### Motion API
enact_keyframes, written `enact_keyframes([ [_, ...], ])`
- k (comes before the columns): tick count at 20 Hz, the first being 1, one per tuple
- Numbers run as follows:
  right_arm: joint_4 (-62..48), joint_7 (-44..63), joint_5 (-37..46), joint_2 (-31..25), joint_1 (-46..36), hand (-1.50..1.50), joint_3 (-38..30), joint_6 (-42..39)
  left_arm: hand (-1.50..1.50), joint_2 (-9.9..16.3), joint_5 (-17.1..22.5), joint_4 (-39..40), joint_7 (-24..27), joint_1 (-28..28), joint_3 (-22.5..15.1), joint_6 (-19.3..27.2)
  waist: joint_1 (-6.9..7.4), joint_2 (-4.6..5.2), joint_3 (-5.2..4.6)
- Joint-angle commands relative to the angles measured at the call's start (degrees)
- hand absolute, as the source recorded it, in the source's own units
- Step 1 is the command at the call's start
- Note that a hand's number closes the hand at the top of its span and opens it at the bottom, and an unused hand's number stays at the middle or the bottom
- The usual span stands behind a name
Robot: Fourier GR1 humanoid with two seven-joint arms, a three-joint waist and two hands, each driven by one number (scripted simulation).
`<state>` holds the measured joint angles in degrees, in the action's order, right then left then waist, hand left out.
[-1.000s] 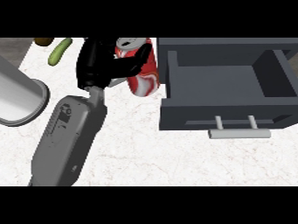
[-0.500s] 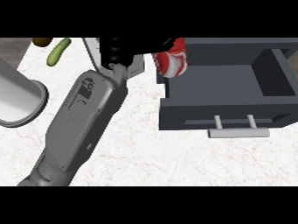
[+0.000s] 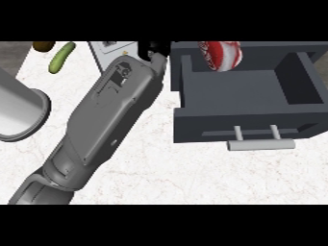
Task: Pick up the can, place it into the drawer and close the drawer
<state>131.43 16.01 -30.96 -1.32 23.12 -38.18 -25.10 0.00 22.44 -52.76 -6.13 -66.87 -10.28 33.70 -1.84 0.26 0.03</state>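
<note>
While the long grey forearm (image 3: 99,127) runs diagonally up the marble counter (image 3: 159,173), only a sliver of the black left hand (image 3: 154,48) shows at its far end; whether its fingers clasp anything or are spread cannot be told. Right of the hand, at the same depth, the red-and-white can (image 3: 221,55) sits over the back of the open grey drawer (image 3: 248,91), apart from the visible bit of hand.

Judgement: the placing step is near its end. Next comes lowering the can into the drawer and letting go, then pushing the front with its handle (image 3: 260,143) shut.

Left of the forearm stands a large grey cylinder (image 3: 10,113), an object on the counter; no right hand shows. Farther left of the hand: a green cucumber (image 3: 62,57). No legible writing on the can; pattern only.
</note>
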Motion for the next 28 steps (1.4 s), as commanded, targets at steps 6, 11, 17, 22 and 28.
enact_keyframes([
  [6, 1.0, 1.5, -1.1, -0.8, -0.2, -1.5, -0.9, 0.1, 1.5, 0.0, 9.6, 11.5, 4.1, -10.5, -4.6, 3.7, -1.24, 0.16, 0.01],
  [11, 0.2, -0.2, 2.5, 0.6, -2.7, -1.5, 1.5, -0.5, 1.5, 0.0, 14.6, 18.0, 7.7, -10.6, -7.8, 1.6, -1.6, 0.49, 0.03],
  [17, -2.2, -2.2, 2.5, 1.2, -1.9, -1.5, 1.3, -1.2, 1.5, 0.0, 19.1, 20.9, 8.6, -13.4, -12.0, 4.2, -1.74, 0.49, 0.08],
  [22, -0.6, 3.0, -0.9, -2.4, -4.7, -1.5, 0.4, 1.1, 1.5, 0.0, 23.9, 21.0, 10.2, -11.0, -18.7, 6.6, -2.3, 0.52, 0.05],
  [28, -0.6, 0.6, -1.7, -0.1, 0.0, -1.5, -0.6, -3.2, -1.5, 0.0, 26.7, 20.8, 9.9, -11.6, -24.6, 12.1, -3.52, 0.39, 0.12],
])
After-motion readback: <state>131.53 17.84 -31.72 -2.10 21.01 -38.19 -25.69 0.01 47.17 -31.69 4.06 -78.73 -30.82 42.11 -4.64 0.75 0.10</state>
